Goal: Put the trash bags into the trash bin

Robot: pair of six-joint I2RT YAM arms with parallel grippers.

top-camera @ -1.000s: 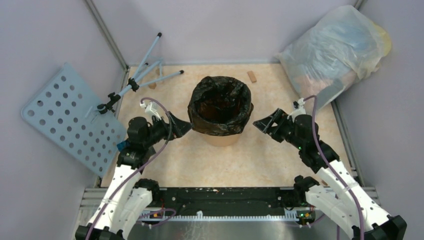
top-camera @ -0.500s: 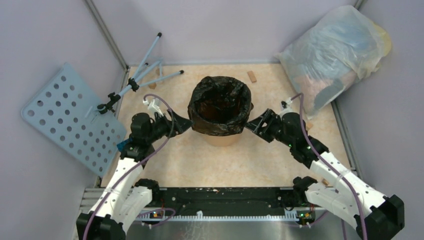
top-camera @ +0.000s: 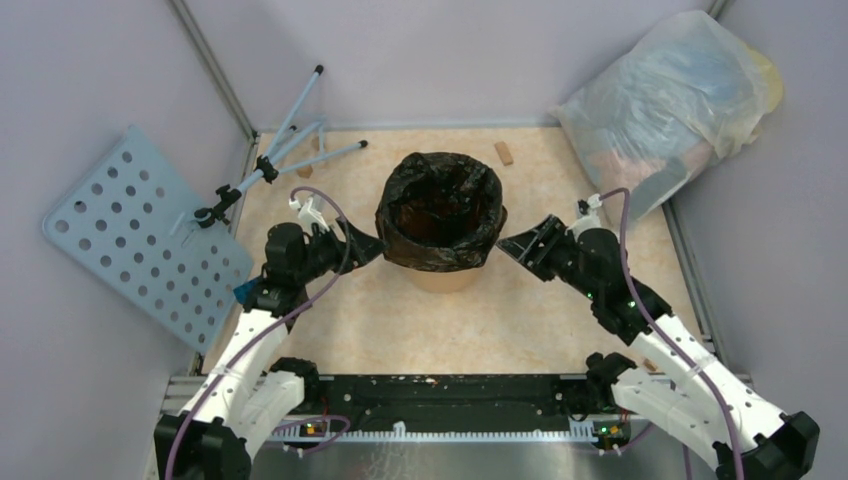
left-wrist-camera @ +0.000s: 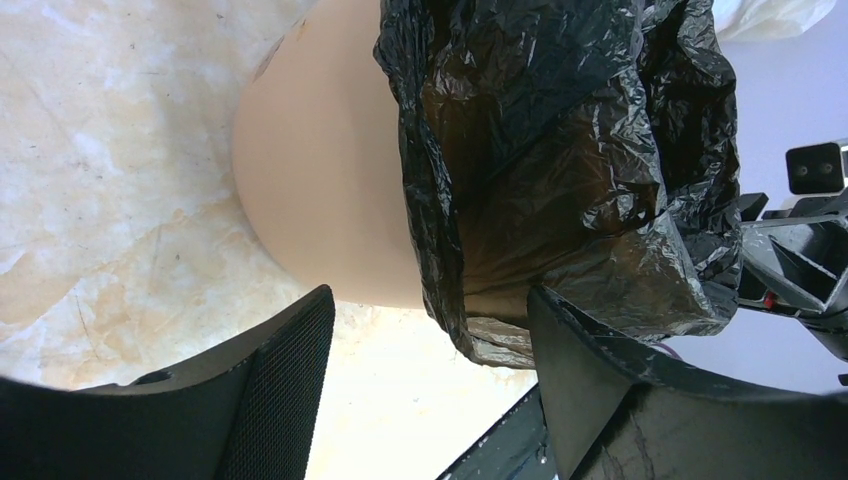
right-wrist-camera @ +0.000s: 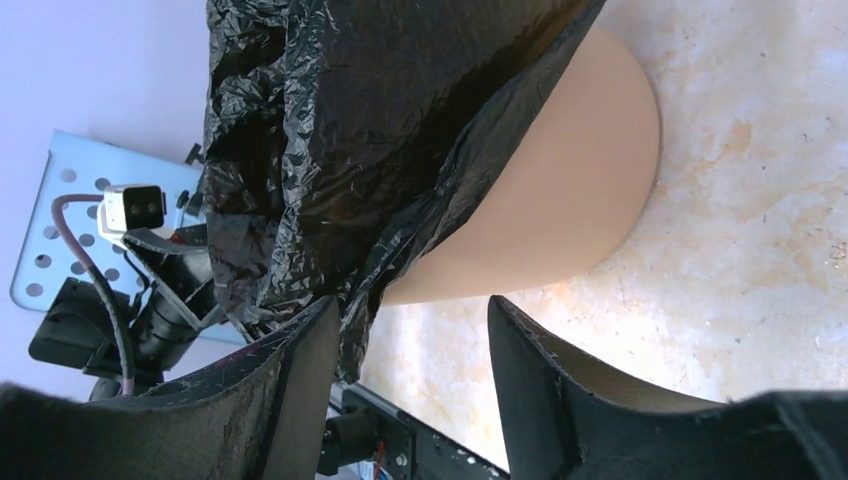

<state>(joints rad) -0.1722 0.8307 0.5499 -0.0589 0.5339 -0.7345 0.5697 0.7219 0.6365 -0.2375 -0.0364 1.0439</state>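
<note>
The orange trash bin (top-camera: 445, 278) stands mid-table, lined by the crinkled black trash bag (top-camera: 440, 205), whose edge is folded down over the rim. My left gripper (top-camera: 375, 248) is at the bin's left side, open. In the left wrist view the bag (left-wrist-camera: 560, 150) hangs over the bin wall (left-wrist-camera: 320, 190), its lower hem just inside the left gripper (left-wrist-camera: 428, 300), by one finger. My right gripper (top-camera: 508, 245) is at the bin's right side, also open. In the right wrist view the bag (right-wrist-camera: 370, 110) hem hangs into the right gripper (right-wrist-camera: 412, 305) gap below the bin wall (right-wrist-camera: 540, 200).
A big translucent stuffed bag (top-camera: 670, 100) fills the back right corner. A light-blue perforated plate (top-camera: 130, 235) leans at the left, with a light-blue tripod (top-camera: 290, 150) behind it. A small wooden block (top-camera: 503, 153) lies behind the bin. Enclosure walls close in at the back, left and right.
Both grippers have stayed at the bin's sides, by the bag's hanging edge. Their jaws have narrowed but still stand apart.
</note>
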